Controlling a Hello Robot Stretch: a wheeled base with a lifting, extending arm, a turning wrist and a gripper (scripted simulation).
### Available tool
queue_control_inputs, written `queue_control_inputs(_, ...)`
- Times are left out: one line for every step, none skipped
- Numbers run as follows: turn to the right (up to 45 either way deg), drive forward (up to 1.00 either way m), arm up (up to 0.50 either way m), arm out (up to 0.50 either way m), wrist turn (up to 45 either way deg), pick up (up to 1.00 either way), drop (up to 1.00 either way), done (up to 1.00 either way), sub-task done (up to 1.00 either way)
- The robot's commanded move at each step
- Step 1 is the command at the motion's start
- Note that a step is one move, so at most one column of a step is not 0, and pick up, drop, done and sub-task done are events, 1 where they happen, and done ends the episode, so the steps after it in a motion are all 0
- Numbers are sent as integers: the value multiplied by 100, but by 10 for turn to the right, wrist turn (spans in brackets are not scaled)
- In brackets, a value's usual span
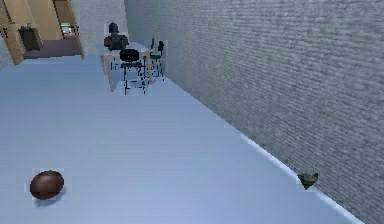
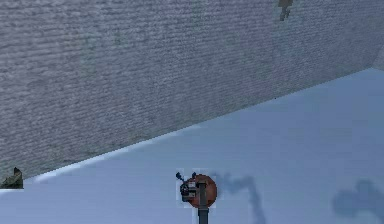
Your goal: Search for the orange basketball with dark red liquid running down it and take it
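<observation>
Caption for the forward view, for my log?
A brown oval ball lies on pale blue floor; a grey brick wall runs toward a white table and black chairs.

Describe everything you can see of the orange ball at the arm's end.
The orange ball is round, reddish-orange with darker markings. It shows at the far end of the dark arm, low in the arm side view, with the jaws at its left edge. Pale blue floor lies behind it; whether it is held or resting cannot be told.

The wall [image 1: 280, 70] is rough grey brick, the floor [image 1: 160, 140] smooth and matt, the brown ball [image 1: 46, 184] faintly glossy.
</observation>
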Motion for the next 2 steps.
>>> queue_control_inputs(0, 0, 0, 0, 210, 0, 0, 0, 0)
queue_control_inputs(0, 0, -30, 0, 0, 0, 0, 0, 0)
